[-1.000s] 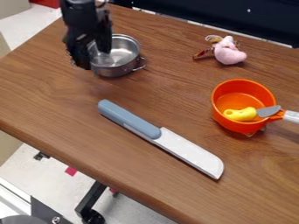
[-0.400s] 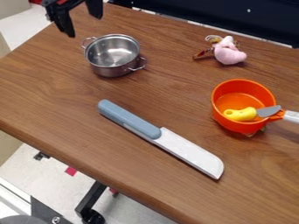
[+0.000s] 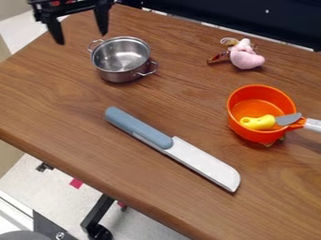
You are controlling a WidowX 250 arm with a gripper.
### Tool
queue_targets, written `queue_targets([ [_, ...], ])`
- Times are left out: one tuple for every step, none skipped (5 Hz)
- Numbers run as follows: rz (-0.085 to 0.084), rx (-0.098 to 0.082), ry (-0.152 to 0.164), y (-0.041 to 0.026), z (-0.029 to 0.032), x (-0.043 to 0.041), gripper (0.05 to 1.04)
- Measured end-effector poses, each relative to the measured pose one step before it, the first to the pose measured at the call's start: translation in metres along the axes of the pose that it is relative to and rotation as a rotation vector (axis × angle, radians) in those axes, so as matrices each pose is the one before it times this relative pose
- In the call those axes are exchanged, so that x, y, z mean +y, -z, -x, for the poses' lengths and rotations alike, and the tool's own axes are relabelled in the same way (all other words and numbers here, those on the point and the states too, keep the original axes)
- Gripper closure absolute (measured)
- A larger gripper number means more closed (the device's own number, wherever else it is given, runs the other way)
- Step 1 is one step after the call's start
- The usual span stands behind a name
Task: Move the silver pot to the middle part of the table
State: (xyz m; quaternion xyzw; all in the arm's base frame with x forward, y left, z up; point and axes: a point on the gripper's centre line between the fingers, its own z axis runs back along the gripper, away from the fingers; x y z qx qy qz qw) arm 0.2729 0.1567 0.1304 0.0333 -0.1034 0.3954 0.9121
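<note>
1. Item: small round silver metal pot, open top, two wire loop handles [image 3: 120, 64]. Loc.: upright on table, beyond handle end of long white-bladed knife w/ thick blue-grey handle [image 3: 172, 145] (ref. pt. for all locs.).
2. Gripper: black two-finger unit [image 3: 81, 38], beyond ref. knife and past pot, above table's far-left part in view. Fingers spread, released; nothing held.
3. Handling (est.): prob. light, stiff; wall smooth, may slip if pinched on the curve. Low breakage risk; scuff or tip poss.
4. Grip pt. (rec.): rim, one finger in, one out, on side away from ref. knife. Loop handle nearest knife [image 3: 152, 72] is 2nd choice; thin, pot may swing or tilt.
5. Status (est.): move to mid-table looks done. Pot set down beyond ref. knife's handle end, clr. of blade.
6. Surface: brown wood-grain table [image 3: 69, 105], flat, looks smooth; pot may slide if nudged.
7. Other items: deep orange round pan [image 3: 256, 135] w/ yellow-handled, grey-bladed toy tool [image 3: 258, 123], beyond ref. knife's blade, right side in view; pink soft toy [image 3: 246, 58] farther beyond.
8. Room: pale floor [image 3: 53, 192] on near side of ref. knife, past table edge, w/ pink patch [image 3: 76, 183] and black table leg [image 3: 97, 213]; dark panel [image 3: 232, 18] on far side.
</note>
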Motion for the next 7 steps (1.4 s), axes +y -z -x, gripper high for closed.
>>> queue_targets([
  [0.0357,-0.0291,0.2365,-0.00691,0.00870,0.01772,0.085],
  [-0.0049,-0.0182,0.0951,0.00060,0.01324,0.00835,0.085],
  [-0.0454,-0.0147,0.0363,0.00220,0.00999,0.00572,0.085],
  [-0.0001,-0.0015,0.0001,0.00031,-0.00002,-0.00002,0.085],
  [0.0012,-0.0001,-0.0009,0.00000,-0.00002,-0.00019,0.086],
  [-0.0014,-0.0014,0.0009,0.00000,-0.00022,0.00022,0.085],
  [0.0002,0.0015,0.0000,0.00000,0.00024,-0.00003,0.085],
])
